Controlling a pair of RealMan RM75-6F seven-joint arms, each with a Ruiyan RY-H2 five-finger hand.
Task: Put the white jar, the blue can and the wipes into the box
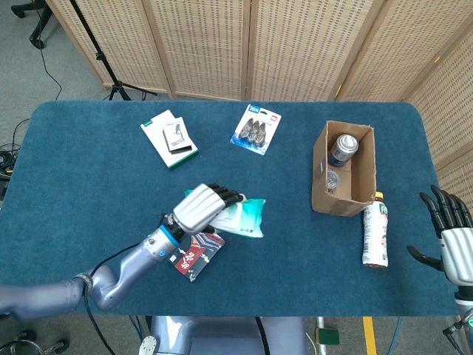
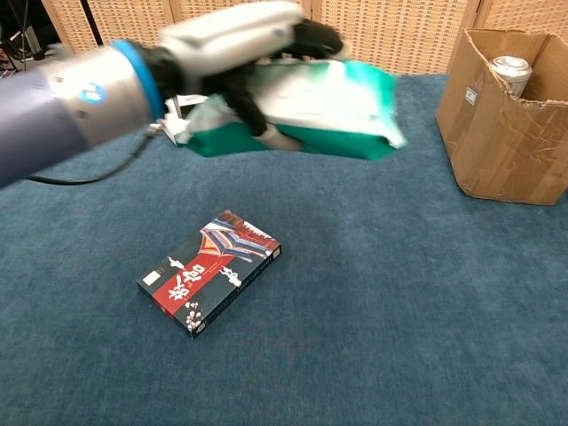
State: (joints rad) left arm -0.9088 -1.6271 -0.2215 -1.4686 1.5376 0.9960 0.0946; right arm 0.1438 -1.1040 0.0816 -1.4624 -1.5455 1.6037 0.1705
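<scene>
We see the left hand [image 1: 201, 208] gripping the wipes [image 1: 241, 217], its fingers [image 1: 225, 196] curled over the green-and-white pack, held above the counter [image 1: 81, 170] at centre frame. Just below it lies a red-and-black card box [image 1: 194, 253]. At upper left of the head view rests a green-edged white box [image 1: 169, 138], and at upper centre a blister pack [image 1: 256, 129]. The cardboard box [image 1: 361, 180] stands open at right, well apart from the wipes, with the blue can [image 1: 342, 149] and the white jar [image 1: 332, 179] inside. A bottle [image 1: 375, 231] lies just beside the box's lower corner. The right hand [image 1: 451, 237], at the lower right edge, has its fingers spread and holds nothing. The counter is covered in dark blue cloth; wicker screens [image 1: 295, 44] stand behind it, a tripod [image 1: 100, 55] at upper left.
</scene>
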